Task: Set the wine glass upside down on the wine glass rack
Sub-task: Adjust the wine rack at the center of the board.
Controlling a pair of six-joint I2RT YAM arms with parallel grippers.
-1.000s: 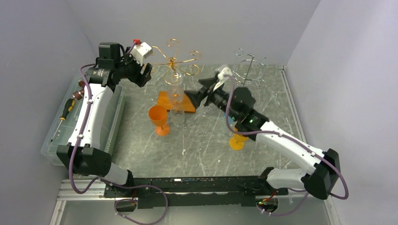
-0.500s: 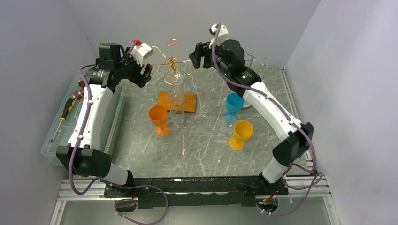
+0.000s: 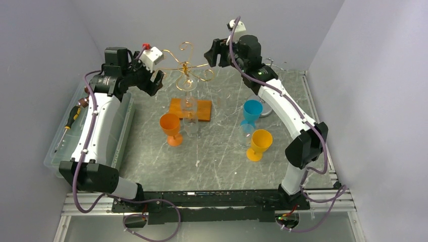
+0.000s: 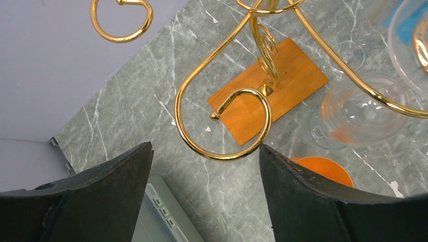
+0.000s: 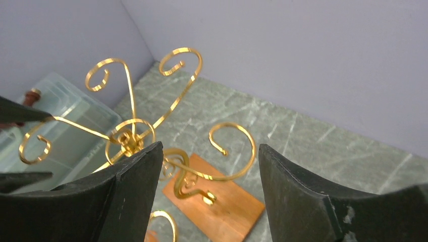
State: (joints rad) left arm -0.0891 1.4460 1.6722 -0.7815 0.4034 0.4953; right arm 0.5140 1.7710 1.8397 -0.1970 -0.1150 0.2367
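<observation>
The gold wire rack [image 3: 185,64] stands on a wooden base [image 3: 190,108] at the middle back. A clear wine glass [image 3: 189,86] appears to hang bowl-down from it. Another clear glass [image 3: 191,124] stands upright in front of the base. My left gripper [image 3: 156,80] is open and empty, raised left of the rack. In the left wrist view [image 4: 204,151] a gold hook [image 4: 222,126] lies just ahead of it. My right gripper [image 3: 212,53] is open and empty, high at the rack's right top. In the right wrist view [image 5: 209,148] it faces a gold hook [image 5: 233,151].
An orange goblet [image 3: 170,128] stands beside the upright glass. A blue goblet [image 3: 251,112], a yellow goblet [image 3: 259,143] and a third clear glass [image 3: 246,132] stand at the right. A silver wire rack [image 3: 273,67] is behind the right arm. A plastic bin [image 3: 68,131] with tools lies at the left.
My right arm has moved back at much the same height to the rack's right top, uncovering the blue goblet. The left arm has hardly moved.
</observation>
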